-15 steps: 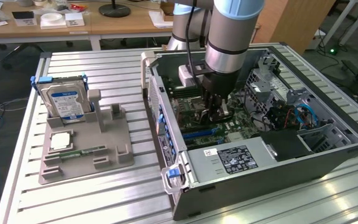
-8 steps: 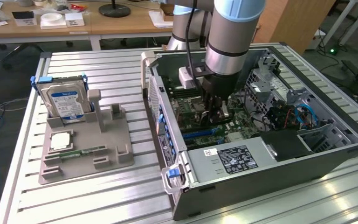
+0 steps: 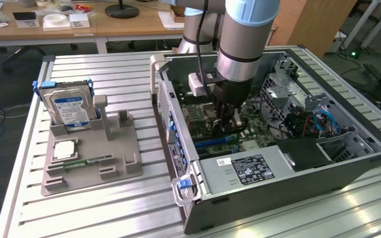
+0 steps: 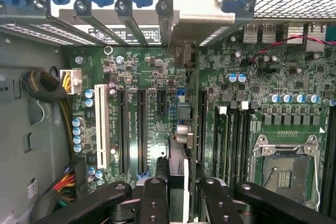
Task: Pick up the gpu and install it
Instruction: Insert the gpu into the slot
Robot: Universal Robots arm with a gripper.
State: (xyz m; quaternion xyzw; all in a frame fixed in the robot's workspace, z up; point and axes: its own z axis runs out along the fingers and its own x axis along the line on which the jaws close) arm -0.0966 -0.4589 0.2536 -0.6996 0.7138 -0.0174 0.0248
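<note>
Black end effector, deep inside the open case: fingers pressed in from both sides on the gpu, pinching its upper edge.

Gpu position: stands on edge over the motherboard, in line with the black slots and just beside them. Whether its contact edge has entered a slot, cannot tell. In the exterior view the end effector sits low in the middle of the case.

Orientation: long axis runs from the end effector toward the case's slotted rear wall, parallel to the slots. The silvery bracket leads and lies at that wall. Board faces are vertical, contact edge down.

Handling (judgement): light, thin, stiff, with no give if forced askew. Small parts on its faces look fragile. Best held by the bare board edge near mid-length, as now; a smooth thin edge may tilt in a pinch.

Further out: the case stands toward the tabletop's edge on the exterior view's right. A grey holder toward the opposite edge carries a drive.
</note>
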